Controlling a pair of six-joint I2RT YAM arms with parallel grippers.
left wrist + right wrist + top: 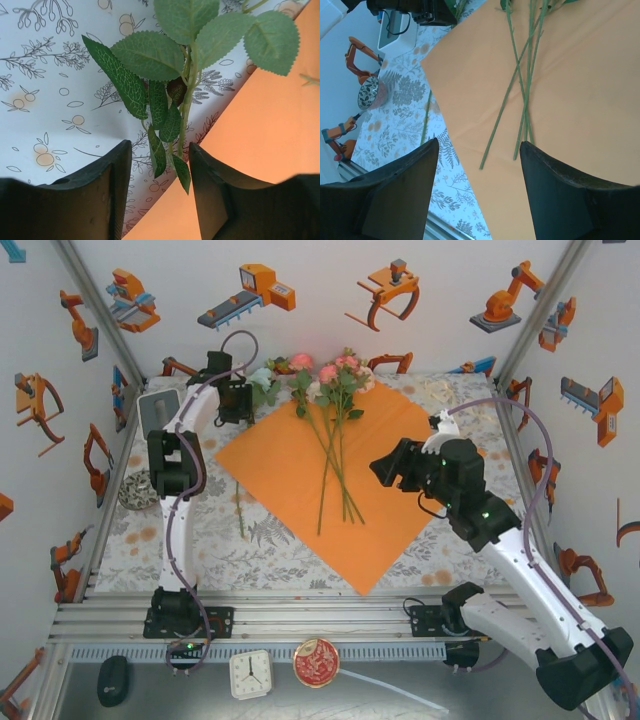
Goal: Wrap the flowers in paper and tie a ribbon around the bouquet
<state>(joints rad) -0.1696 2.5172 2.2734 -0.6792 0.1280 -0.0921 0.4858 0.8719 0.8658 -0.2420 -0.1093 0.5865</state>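
Starting with the biggest piece, we see the bright orange rectangular sheet of thin paper (280,465) lying flat as a diamond in the centre of the frame. We judge it light, floppy and easy to crease, so best lifted by a corner or edge. On it lie the long green-stemmed artificial roses (338,405), with pink and cream blooms toward the upper centre and stems crossing downward. The stems look stiff enough to pinch mid-length, while petals and leaves look soft. At upper left, the left gripper (160,170) has its jaws apart around a leafy rose sprig (182,100), not pinching it. The right gripper (479,150), jaws apart and empty, hovers high over the sheet, to the right of the stems.
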